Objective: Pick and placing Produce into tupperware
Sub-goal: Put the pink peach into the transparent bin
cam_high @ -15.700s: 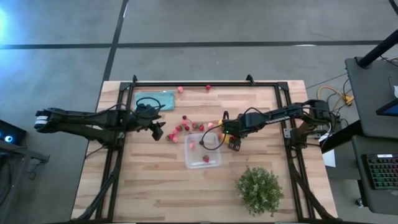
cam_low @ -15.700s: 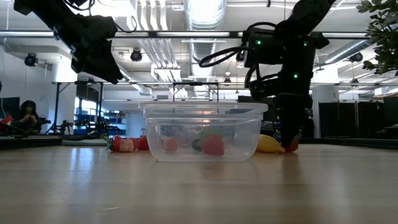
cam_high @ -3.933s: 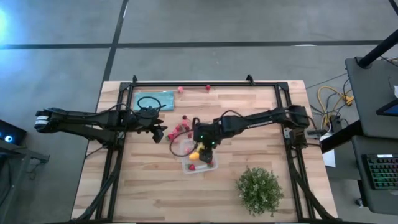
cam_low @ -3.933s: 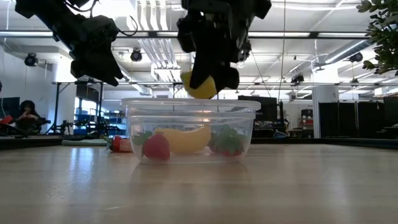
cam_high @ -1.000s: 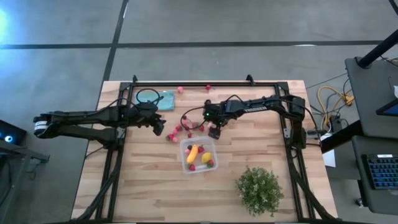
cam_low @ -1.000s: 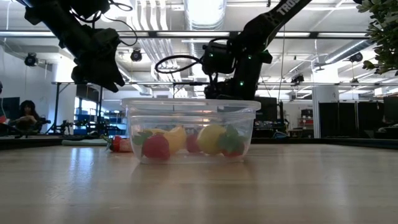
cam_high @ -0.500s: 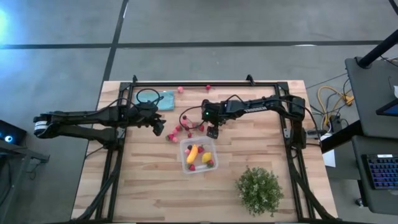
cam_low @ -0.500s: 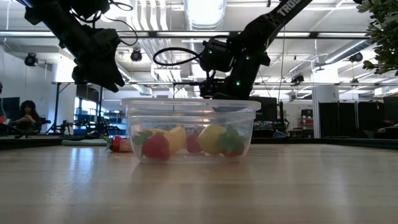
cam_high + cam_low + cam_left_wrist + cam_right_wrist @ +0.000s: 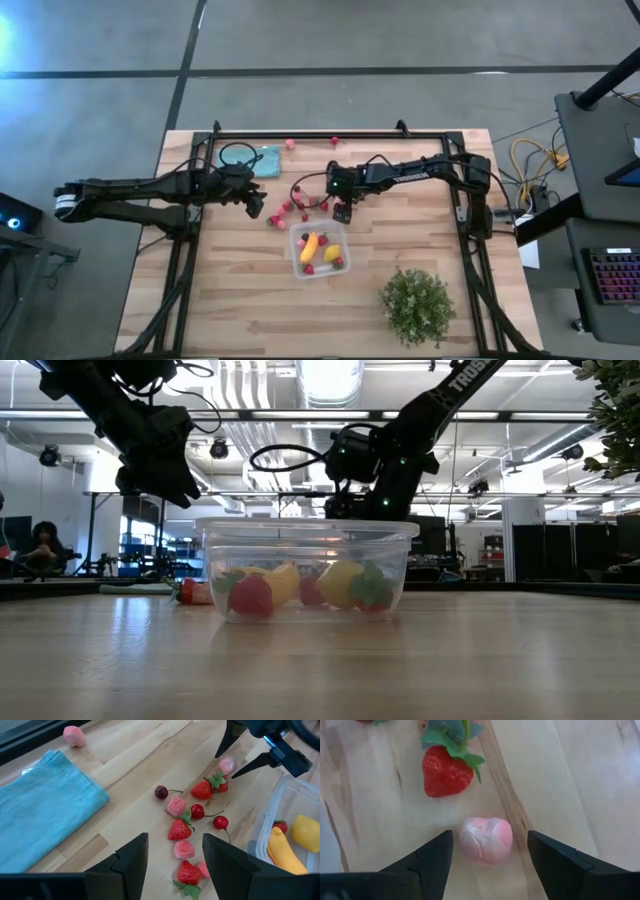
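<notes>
The clear tupperware (image 9: pixel 320 250) stands on the table with a yellow banana, a lemon and red strawberries in it. Just beyond it lies loose produce (image 9: pixel 192 815): strawberries, cherries and pink pieces. My right gripper (image 9: pixel 490 835) points steeply down over this heap. It is open, with a finger on each side of a pink piece (image 9: pixel 485 844) that lies on the wood, and a gap shows on both sides. A strawberry (image 9: pixel 446 770) lies just past it. My left gripper (image 9: pixel 172 865) hangs open over the heap's left side, holding nothing.
A teal cloth (image 9: pixel 255 160) lies at the far left. A green leafy bush (image 9: pixel 417 305) stands at the near right. A pink piece (image 9: pixel 290 144) and a red one (image 9: pixel 334 140) lie by the far edge.
My right gripper has moved from the right of the tupperware to over the loose fruit beyond it. The tupperware has shifted slightly, and the banana and lemon are now in it.
</notes>
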### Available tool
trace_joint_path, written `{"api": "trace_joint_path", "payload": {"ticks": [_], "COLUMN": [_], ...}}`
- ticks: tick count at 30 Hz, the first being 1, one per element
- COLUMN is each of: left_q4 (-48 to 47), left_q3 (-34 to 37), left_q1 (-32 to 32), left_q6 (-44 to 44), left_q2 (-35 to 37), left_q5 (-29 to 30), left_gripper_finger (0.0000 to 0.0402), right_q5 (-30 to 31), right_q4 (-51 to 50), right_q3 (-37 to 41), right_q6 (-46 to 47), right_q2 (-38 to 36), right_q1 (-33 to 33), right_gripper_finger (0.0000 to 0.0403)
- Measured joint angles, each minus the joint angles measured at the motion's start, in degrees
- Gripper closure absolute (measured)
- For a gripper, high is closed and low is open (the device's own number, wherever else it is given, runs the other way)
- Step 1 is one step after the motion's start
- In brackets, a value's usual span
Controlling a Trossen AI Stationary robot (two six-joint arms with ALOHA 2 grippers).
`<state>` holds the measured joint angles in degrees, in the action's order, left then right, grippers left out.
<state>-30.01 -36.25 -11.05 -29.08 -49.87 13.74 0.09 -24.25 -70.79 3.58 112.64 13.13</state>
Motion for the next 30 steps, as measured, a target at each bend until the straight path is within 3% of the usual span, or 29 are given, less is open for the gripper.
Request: {"api": "trace_joint_path", "payload": {"ticks": [15, 20, 30], "left_q4": [0.0, -0.01, 0.01], "left_q3": [0.02, 0.02, 0.02], "left_q1": [0.0, 0.0, 0.0], "left_q6": [-0.02, -0.02, -0.02], "left_q2": [0.0, 0.0, 0.0], "left_q5": [-0.02, -0.04, -0.07], "left_gripper_finger": [0.0228, 0.0228, 0.0228], "right_q5": [1.49, 1.51, -1.48], "right_q4": [0.0, 1.0, -3.53], "right_q3": [0.12, -0.35, -6.62], "right_q6": [2.73, 7.85, 9.63], "right_q2": [0.0, 0.0, -0.69], "right_q1": [0.0, 0.15, 0.15], "right_gripper_finger": [0.0238, 0.0263, 0.0271]}}
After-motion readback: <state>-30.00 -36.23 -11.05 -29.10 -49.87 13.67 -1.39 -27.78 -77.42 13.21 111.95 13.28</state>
